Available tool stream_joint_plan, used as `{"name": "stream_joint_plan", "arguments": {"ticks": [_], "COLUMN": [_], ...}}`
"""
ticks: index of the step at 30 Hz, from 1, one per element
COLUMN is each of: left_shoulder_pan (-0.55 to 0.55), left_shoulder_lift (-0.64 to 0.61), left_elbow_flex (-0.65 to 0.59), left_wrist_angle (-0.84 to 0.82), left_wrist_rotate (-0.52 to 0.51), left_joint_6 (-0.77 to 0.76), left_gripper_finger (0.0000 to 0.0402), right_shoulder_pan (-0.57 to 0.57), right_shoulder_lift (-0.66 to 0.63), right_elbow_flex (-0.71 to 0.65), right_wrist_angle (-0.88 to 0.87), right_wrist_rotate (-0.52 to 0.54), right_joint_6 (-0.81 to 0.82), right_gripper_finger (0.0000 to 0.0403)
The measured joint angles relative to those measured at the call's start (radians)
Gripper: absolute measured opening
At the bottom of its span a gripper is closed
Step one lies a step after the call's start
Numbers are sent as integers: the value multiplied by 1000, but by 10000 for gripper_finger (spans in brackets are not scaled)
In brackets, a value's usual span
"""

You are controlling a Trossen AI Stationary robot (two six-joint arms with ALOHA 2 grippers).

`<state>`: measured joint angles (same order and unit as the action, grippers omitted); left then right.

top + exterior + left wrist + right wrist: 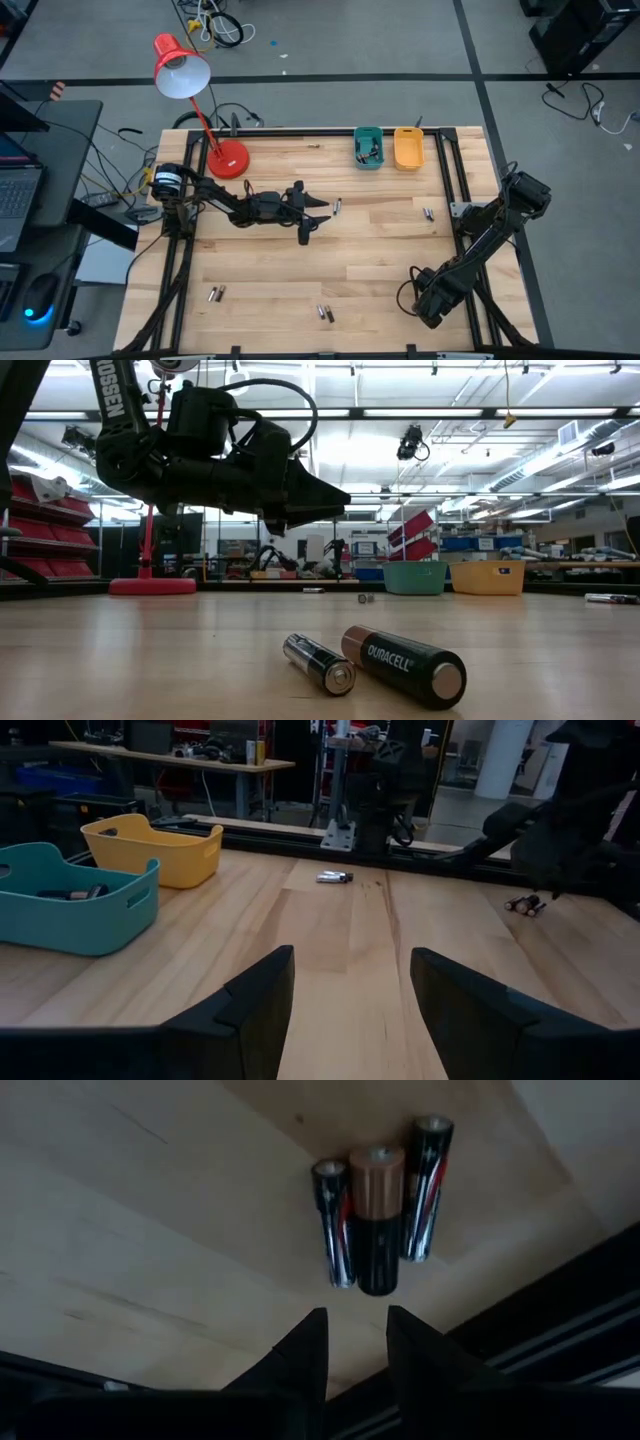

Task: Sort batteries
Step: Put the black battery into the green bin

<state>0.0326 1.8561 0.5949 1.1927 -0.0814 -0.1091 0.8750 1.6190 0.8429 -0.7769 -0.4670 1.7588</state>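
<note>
Three batteries [380, 1200] lie side by side on the wooden table, close to its dark right rail. My right gripper [355, 1342] hangs just above and short of them, slanting down, with a narrow gap and nothing in it. In the high view this gripper [427, 302] covers them. My left gripper [315, 220] hovers level over the table's middle, open and empty [350, 990]. Two batteries lie just beyond it. Other batteries [428, 213] [214, 294] lie loose, and a pair [375, 660] rests at the near edge.
A teal bin [368, 148] holding some batteries and a yellow bin [408, 148] stand at the far edge. A red desk lamp [228, 158] stands at the far left corner. Black rails [450, 180] frame the table.
</note>
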Motion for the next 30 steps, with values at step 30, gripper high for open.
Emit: {"name": "stream_joint_plan", "arguments": {"ticks": [30], "left_shoulder_pan": [0], "left_shoulder_lift": [0], "left_elbow_flex": [-1], "left_wrist_angle": [0], "left_wrist_rotate": [-11], "left_joint_6": [0], "left_gripper_finger": [218], "right_shoulder_pan": [-34], "right_shoulder_lift": [-1], "right_elbow_flex": [-32], "right_wrist_angle": [11], "right_wrist_rotate": [101], "right_joint_6": [-83], "right_gripper_finger": [83]}}
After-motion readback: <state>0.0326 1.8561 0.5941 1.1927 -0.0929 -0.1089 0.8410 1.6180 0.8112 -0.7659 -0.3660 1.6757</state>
